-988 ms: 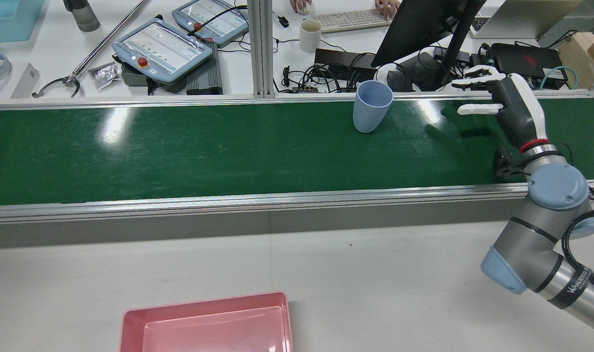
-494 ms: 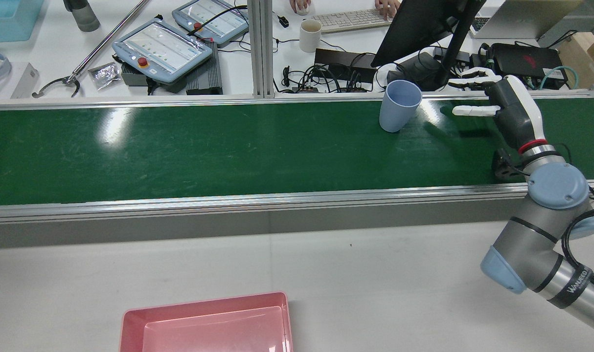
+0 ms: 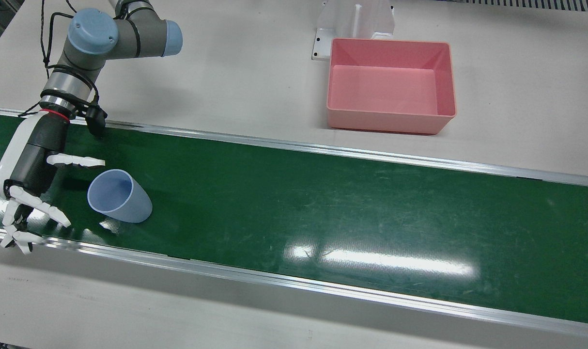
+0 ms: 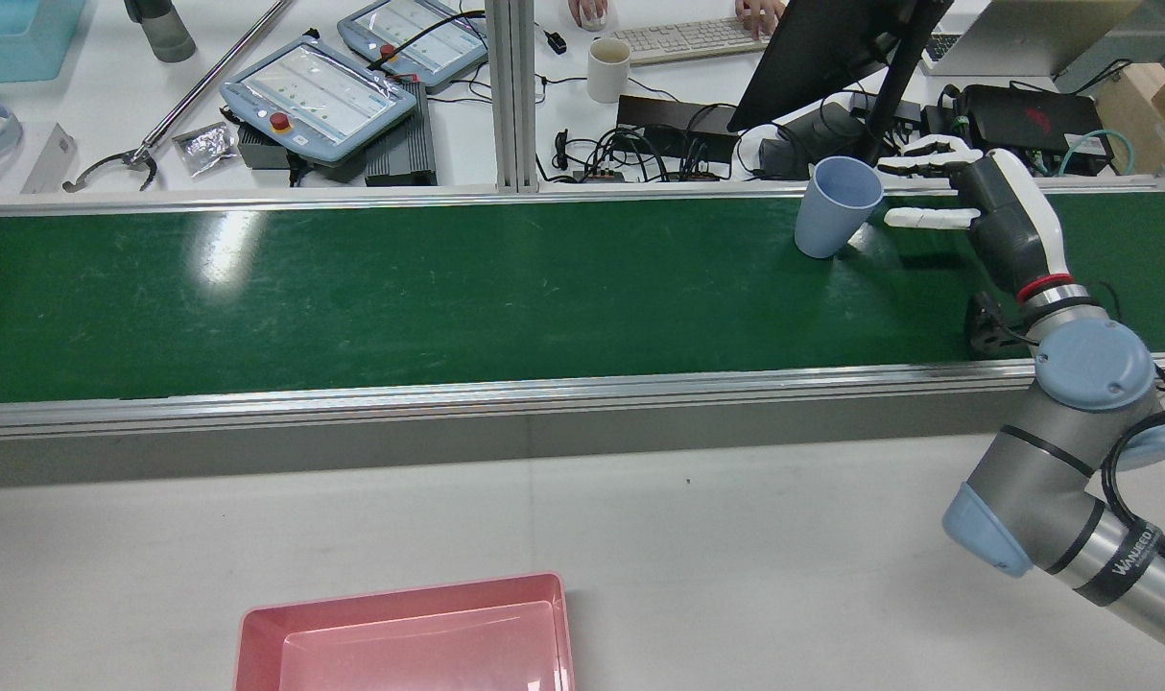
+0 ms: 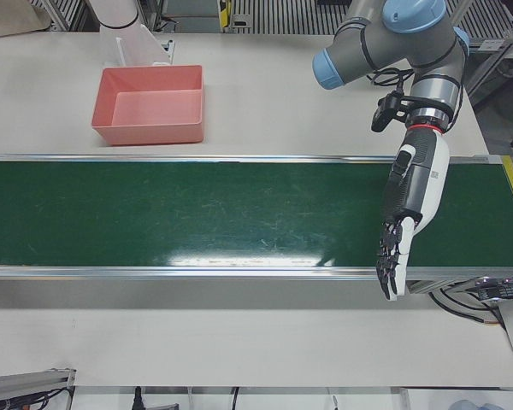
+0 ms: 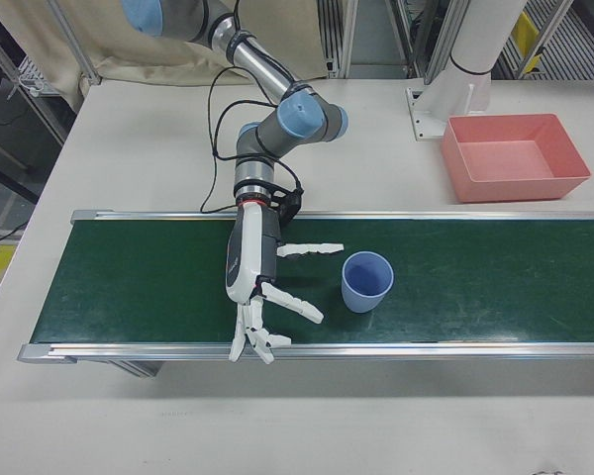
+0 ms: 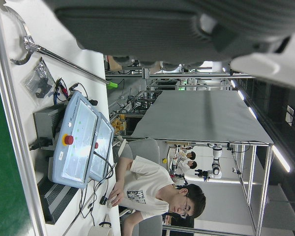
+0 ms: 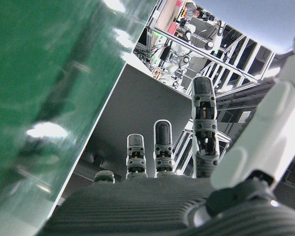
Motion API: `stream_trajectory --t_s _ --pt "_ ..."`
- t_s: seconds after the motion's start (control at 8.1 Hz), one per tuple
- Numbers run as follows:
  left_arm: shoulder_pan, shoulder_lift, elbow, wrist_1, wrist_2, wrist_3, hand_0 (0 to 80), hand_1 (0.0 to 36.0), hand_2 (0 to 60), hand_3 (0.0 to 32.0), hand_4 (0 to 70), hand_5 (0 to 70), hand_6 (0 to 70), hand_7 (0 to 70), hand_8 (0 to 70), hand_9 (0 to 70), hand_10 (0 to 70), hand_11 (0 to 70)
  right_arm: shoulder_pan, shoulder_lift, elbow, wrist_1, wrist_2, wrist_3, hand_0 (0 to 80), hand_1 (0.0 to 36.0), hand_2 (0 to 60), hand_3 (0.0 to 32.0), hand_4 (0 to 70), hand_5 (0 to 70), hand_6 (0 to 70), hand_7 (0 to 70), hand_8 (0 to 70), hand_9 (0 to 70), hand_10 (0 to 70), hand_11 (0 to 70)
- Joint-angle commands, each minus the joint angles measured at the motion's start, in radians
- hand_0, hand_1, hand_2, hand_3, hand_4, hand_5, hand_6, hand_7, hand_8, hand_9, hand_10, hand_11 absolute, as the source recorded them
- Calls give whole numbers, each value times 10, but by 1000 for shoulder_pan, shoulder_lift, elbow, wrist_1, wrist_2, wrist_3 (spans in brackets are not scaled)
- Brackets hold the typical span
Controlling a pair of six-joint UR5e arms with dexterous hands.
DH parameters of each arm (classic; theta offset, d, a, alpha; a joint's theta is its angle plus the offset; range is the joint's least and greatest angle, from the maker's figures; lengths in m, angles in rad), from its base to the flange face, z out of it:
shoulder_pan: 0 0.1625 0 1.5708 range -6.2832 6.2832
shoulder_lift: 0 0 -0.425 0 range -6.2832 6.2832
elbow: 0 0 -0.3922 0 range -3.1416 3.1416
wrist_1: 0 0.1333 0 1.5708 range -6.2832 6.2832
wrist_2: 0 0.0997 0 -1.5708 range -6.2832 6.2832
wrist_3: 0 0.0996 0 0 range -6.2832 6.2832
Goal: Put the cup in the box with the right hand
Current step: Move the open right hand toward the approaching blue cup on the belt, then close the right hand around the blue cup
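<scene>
Blue cup (image 3: pixel 119 196) was seen upright and empty on the green conveyor belt (image 3: pixel 323 203), well apart from the box | pink box (image 3: pixel 391 85) was seen empty beside the belt | right hand (image 3: pixel 30 179) was held spread beside the cup, nothing grasped | left hand (image 5: pixel 402 231) was hung over the belt, fingers loosely curled, nothing held

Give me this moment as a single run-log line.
phase: pre-grasp | right hand: open, beside cup, no contact | blue cup: upright on green conveyor belt | pink box: empty | left hand: idle
</scene>
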State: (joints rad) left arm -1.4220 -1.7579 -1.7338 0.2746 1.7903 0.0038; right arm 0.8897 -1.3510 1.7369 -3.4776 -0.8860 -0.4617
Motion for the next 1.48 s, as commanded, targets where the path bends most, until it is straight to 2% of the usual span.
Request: stream_trajectory --t_s 0.0,0.62,0.74,0.86,0.99,1.11,1.23,1.36 --pt "0 0 -1 0 1 1 0 0 0 0 0 0 0 0 0 0 0 0 0 4 1 -8 -1 0 453 32 60 76 439 12 73 454 90 213 0 0" --pt "0 0 0 0 0 -1 0 0 0 0 0 0 0 0 0 0 0 0 15 -2 19 -33 4 -3 455 35 62 76 452 12 73 458 90 216 0 0" --pt "0 0 -1 0 0 -1 0 0 0 0 0 0 0 0 0 0 0 0 27 0 36 -70 4 -9 456 37 68 44 477 11 77 463 93 222 0 0" --pt "0 0 -1 0 0 1 0 0 0 0 0 0 0 0 0 0 0 0 41 0 52 -102 7 -11 457 41 116 0 682 6 111 524 107 243 0 0" --pt "0 0 -1 0 0 -1 0 0 0 0 0 0 0 0 0 0 0 0 55 -2 58 -107 7 -26 449 92 362 0 700 0 146 698 118 284 22 21" --pt "0 0 -1 0 0 1 0 0 0 0 0 0 0 0 0 0 0 0 63 -2 68 -109 4 -50 472 166 500 0 700 1 173 700 136 328 39 48" --pt "0 0 0 0 1 1 0 0 0 0 0 0 0 0 0 0 0 0 64 -4 69 -109 4 -52 504 232 571 0 700 17 194 700 164 375 52 72" --pt "0 0 0 0 0 1 0 0 0 0 0 0 0 0 0 0 0 0 84 -7 99 -109 4 -52 526 262 592 0 700 27 198 700 175 388 65 92"
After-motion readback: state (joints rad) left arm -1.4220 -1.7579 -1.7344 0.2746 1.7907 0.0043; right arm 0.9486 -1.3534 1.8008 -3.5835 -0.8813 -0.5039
